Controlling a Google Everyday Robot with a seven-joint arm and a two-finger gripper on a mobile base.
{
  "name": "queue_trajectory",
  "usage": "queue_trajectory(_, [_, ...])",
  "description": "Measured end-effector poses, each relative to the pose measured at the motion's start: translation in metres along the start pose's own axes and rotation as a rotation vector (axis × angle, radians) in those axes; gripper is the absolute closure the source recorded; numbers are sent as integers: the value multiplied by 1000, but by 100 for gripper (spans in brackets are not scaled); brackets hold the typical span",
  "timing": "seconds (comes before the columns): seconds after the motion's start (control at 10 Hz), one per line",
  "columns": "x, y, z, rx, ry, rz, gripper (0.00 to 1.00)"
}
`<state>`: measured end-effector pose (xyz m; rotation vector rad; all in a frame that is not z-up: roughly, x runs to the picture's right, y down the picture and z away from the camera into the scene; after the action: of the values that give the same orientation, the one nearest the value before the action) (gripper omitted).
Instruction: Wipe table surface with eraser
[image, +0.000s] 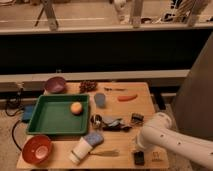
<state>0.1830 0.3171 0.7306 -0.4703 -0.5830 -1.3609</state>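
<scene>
The light tan table surface (125, 107) carries several items. The eraser, a small black block (139, 158), is near the table's front edge on the right. My gripper (139, 150) is at the end of the white arm (167, 142) that reaches in from the right. It points down right above the eraser and seems to touch it. The arm's bulk hides where gripper and eraser meet.
A green tray (47, 122) holding an orange (76, 108) stands at the left. Around it are a purple bowl (55, 85), red bowl (36, 149), white cup (79, 151), blue-grey pad (93, 138), fork (106, 153), blue cup (100, 100), carrot (127, 97) and a small dark clip (137, 119).
</scene>
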Motion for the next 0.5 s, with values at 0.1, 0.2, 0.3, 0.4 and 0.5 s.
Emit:
queue_trajectory(0.1, [3,18,-2,-4,21,36,92])
queue_trajectory(0.2, [6,26,-3,-9,33,50,92])
queue_trajectory(0.3, [11,31,-3,-14,45,72,92])
queue_trajectory(0.4, [17,35,-2,-24,57,91,92])
queue_trajectory(0.5, [23,37,-1,-33,66,104,92])
